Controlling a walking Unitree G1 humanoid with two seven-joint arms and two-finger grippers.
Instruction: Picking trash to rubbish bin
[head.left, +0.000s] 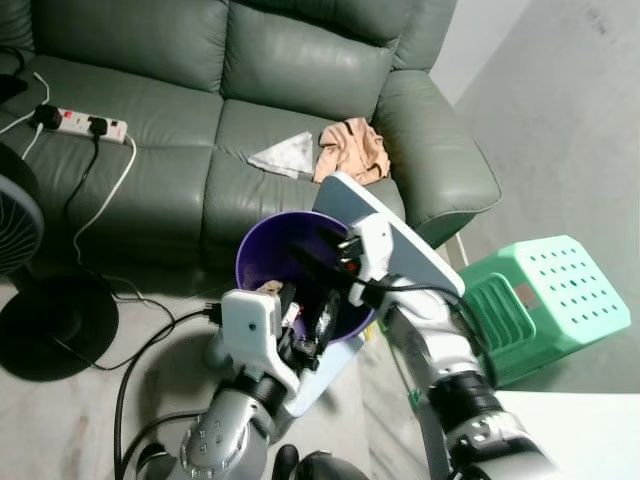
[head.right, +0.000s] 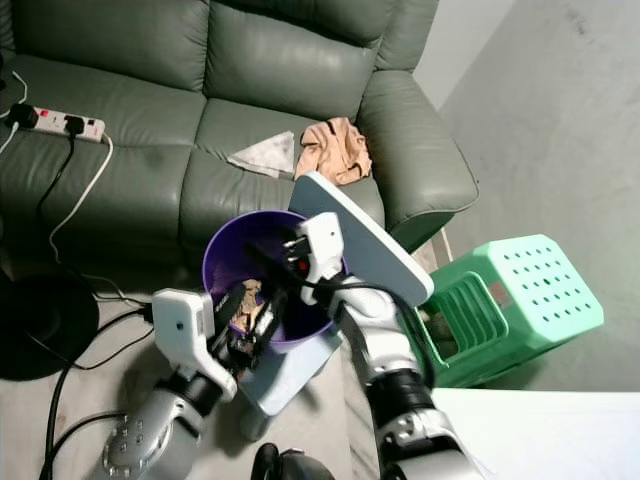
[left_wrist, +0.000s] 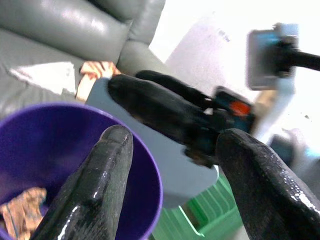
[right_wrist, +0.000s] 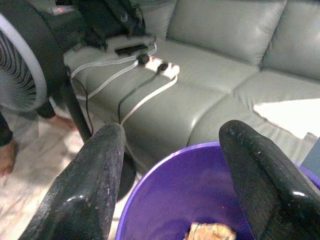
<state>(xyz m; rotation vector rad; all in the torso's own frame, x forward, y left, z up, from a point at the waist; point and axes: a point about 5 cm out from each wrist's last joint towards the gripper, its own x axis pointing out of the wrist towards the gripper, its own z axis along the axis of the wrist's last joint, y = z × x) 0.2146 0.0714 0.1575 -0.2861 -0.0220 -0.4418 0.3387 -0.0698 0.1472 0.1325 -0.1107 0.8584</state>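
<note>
A purple rubbish bin (head.left: 246, 256) stands on a small grey-blue chair in front of the sofa, the chair's backrest rising on the right. A crumpled brown scrap (right_wrist: 210, 232) lies inside it. My left gripper (left_wrist: 170, 165) hovers over the bin's near rim, open, with nothing between its fingers (left_wrist: 97, 192). My right gripper (right_wrist: 172, 175) reaches over the bin mouth from the backrest side, also open and holding nothing. A white tissue (head.left: 285, 155) and a peach cloth (head.left: 351, 150) lie on the sofa seat behind the bin.
A green plastic stool (head.left: 545, 300) stands right of the bin. A fan (head.left: 18, 225) with a black base and trailing cables stands on the left. A power strip (head.left: 88, 124) lies on the sofa. A white surface corner (head.left: 585, 435) sits near right.
</note>
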